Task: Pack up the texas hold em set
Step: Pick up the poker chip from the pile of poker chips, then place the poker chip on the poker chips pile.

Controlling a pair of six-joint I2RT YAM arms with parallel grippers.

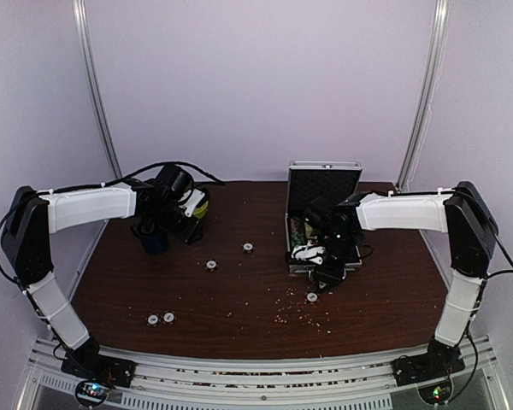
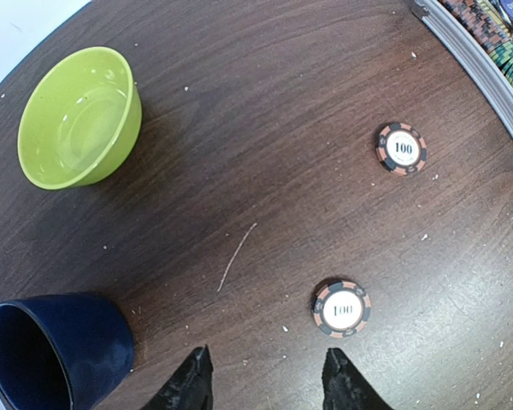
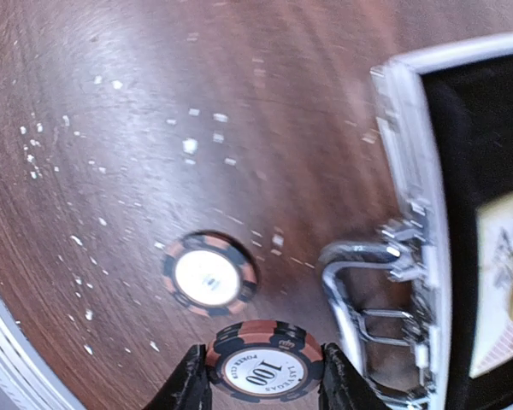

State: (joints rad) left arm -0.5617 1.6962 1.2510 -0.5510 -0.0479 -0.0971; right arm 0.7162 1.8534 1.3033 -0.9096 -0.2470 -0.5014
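The silver case (image 1: pixel 323 218) stands open at the right of the table, lid up; its rim and handle (image 3: pixel 350 282) show in the right wrist view. My right gripper (image 3: pixel 265 376) is shut on an orange-and-black 100 chip (image 3: pixel 265 363), held above the table just left of the handle. Another chip (image 3: pixel 209 275) lies flat below it. My left gripper (image 2: pixel 265 380) is open and empty over the wood. Two 100 chips lie ahead of it, one close to the right finger (image 2: pixel 341 308) and one farther (image 2: pixel 401 149). Two more chips (image 1: pixel 161 319) lie near the front left.
A lime-green bowl (image 2: pixel 79 117) and a dark blue mug (image 2: pixel 56 350) stand to the left of my left gripper. The case edge (image 2: pixel 487 60) with rows of chips crosses the upper right of that view. White crumbs are scattered over the wood by the case.
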